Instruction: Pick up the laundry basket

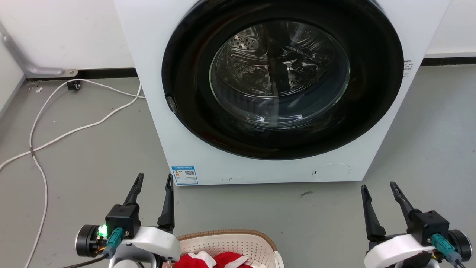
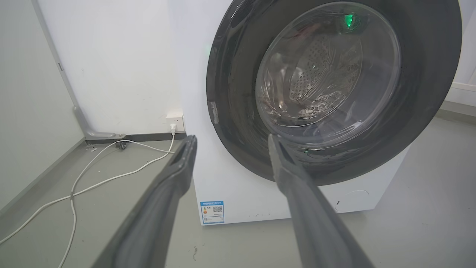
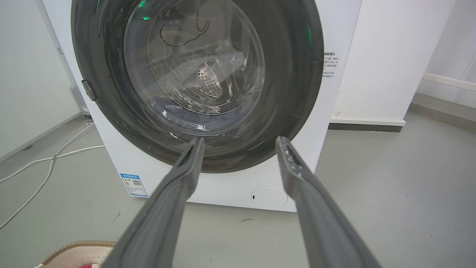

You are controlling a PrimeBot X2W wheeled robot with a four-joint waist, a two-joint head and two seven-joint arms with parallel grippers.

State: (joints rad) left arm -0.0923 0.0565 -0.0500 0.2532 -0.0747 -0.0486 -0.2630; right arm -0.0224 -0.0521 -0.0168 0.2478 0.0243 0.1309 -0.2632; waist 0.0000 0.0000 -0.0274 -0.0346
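Note:
The laundry basket (image 1: pixel 238 243) sits on the floor at the bottom middle of the head view, cream-white with round holes and a brown woven rim, holding red and white cloth. Its rim corner (image 3: pixel 80 246) shows at the lower left of the right wrist view. My left gripper (image 1: pixel 154 179) hovers open just left of the basket, fingers pointing toward the washer. Well off to the basket's right, my right gripper (image 1: pixel 378 188) is open too. Neither touches the basket. Both wrist views look along spread fingers (image 2: pixel 178 163) (image 3: pixel 293 163) with nothing between them.
A white front-loading washing machine (image 1: pixel 267 93) with a closed dark glass door stands directly ahead on the grey floor. A white cable (image 1: pixel 70 130) trails across the floor at the left from a wall socket (image 2: pixel 174 122). A white wall pillar (image 3: pixel 390 59) rises at the right.

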